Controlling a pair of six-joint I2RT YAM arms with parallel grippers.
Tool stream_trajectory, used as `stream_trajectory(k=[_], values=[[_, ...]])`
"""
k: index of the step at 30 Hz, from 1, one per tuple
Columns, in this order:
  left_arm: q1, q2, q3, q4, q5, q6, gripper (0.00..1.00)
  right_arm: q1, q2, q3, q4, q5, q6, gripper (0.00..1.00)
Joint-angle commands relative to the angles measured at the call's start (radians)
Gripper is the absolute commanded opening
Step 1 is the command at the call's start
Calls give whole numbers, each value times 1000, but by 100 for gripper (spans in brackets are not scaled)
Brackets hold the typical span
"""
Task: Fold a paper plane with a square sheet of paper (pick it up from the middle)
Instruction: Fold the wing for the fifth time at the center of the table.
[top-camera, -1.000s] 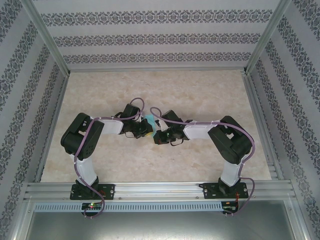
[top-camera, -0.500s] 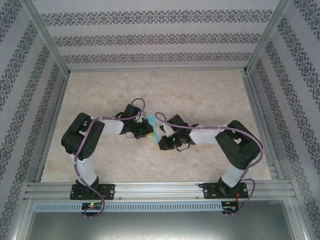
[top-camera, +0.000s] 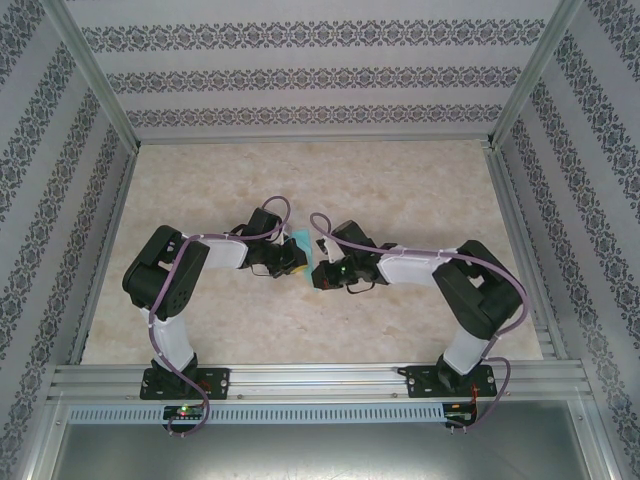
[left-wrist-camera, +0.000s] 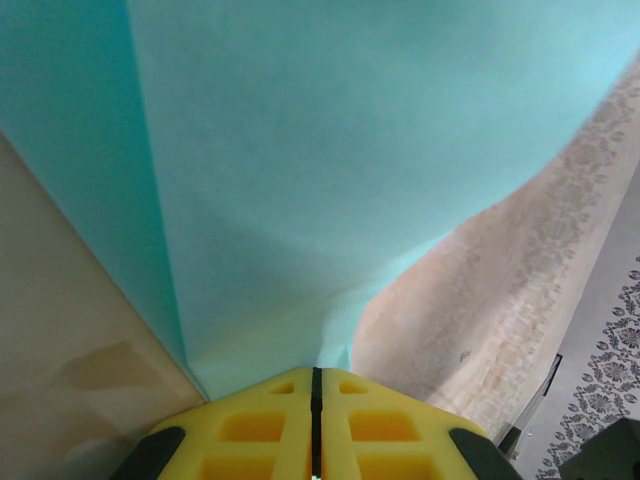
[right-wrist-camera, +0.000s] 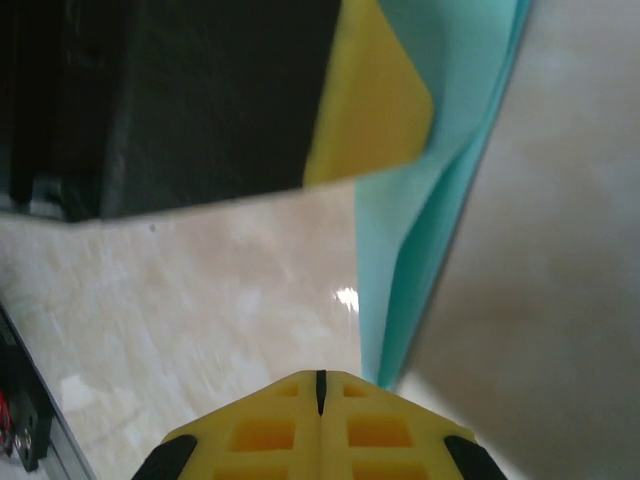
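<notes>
Both arms reach in over the middle of the table (top-camera: 420, 180); the left end effector (left-wrist-camera: 316, 372) is clenched on the turquoise paper (left-wrist-camera: 350, 150), its yellow tips pressed together with the folded sheet fanning out from between them; a crease runs down the sheet, a darker panel to one side and a paler one to the other. The right end effector (right-wrist-camera: 320, 375) is clenched as well, its tips right at the paper's near edge; I cannot tell whether it pinches the sheet or only touches it. From above, the paper sits between the two wrists near the table's centre; the two end effectors stand just beside each other.
</notes>
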Motion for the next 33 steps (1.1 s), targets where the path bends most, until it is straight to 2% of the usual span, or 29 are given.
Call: stream_trajectory(k=[1, 14, 18, 24, 33], values=[[5, 29, 0, -30, -46, 2, 12, 17, 48, 31, 32, 21, 21, 2], [3, -68, -15, 81, 3, 28, 17, 12, 90, 8, -20, 101, 12, 0], [-28, -102, -57, 104, 9, 50, 14, 10, 88, 1, -15, 100, 21, 0], [-47, -114, -100, 75, -46, 57, 9, 9, 99, 5, -15, 93, 29, 0], [-56, -66, -91, 119, -5, 54, 8, 9, 106, 5, -15, 87, 34, 0]])
